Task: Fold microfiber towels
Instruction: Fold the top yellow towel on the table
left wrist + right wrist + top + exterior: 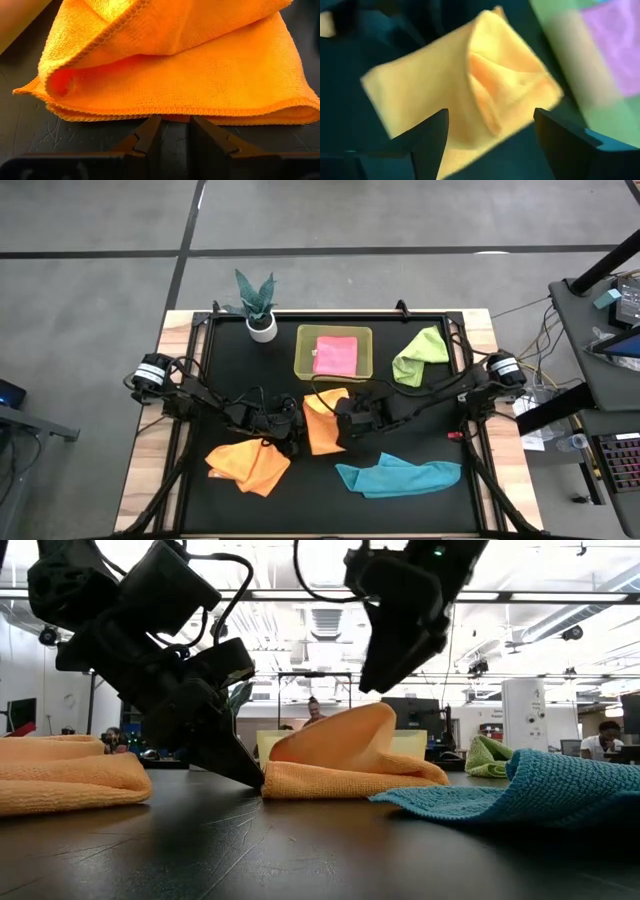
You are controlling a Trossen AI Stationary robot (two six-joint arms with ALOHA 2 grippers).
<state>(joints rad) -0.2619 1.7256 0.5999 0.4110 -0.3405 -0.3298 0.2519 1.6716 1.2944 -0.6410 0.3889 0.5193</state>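
An orange-yellow towel [325,423] lies folded over at the table's middle, its top layer humped up [345,735]. My left gripper [176,122] is down at the towel's left edge, slightly open. My right gripper [490,130] hangs open above the same towel, clear of it. A second orange-yellow towel [250,465] lies crumpled at the near left. A teal towel [400,477] lies at the near right and a lime green one [422,355] at the far right. The pink towel [335,355] lies in the bin [303,365]. My left gripper faces the folded towel's stitched edge [175,116], just beyond the free ends of its two fingers. Several layers lie stacked there. The fingers slant down from the table's left side, with their tips [252,776] at the table top. The towel rests on the table, slack.
The translucent yellow-green bin stands at the far middle. A small potted plant [258,305] stands at the far left. The black mat [220,510] has bare room along its near edge, between the crumpled orange towel and the teal one.
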